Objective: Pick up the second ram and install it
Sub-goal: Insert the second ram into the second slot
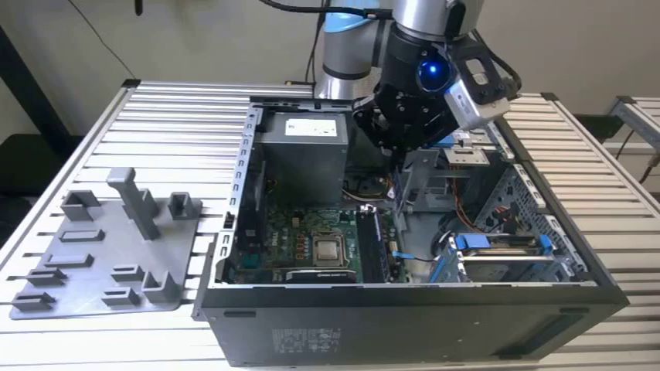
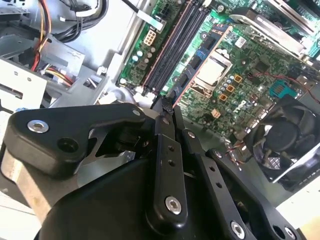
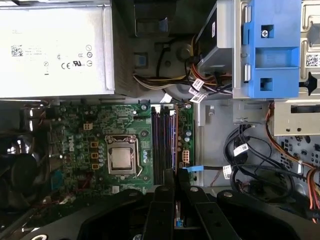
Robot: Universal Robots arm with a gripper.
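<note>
- Above the open computer case, near the power supply unit, the gripper was found hanging well clear of the motherboard.
- The case was noted lying on a slatted table. A grey tray was set just beside it, at the exterior view's left.
- On that tray, grey holder blocks and an upright post were recorded.
- In both wrist views the fingers were seen drawn together until the tips nearly met. Whether anything thin was nipped between them could not be told.
- In the first wrist view the fingertips were found lined up with the memory slots. These slots ran just beside the processor.
- The second ram could not be singled out with certainty. Long dark strips were noted along those slots. It could not be determined whether the stick was seated among them or carried edge-on between the fingers.
- The stick was judged light, stiff and thin, with smooth flat faces that offer little friction. A firm but modest squeeze is therefore called for.
- It was also judged fragile, since bending, twisting or uneven pressure could crack the board or damage a slot.
- Hold was judged best taken across the two flat faces near mid-length, along the upper edge. That leaves the contact edge free and untouched.
</note>
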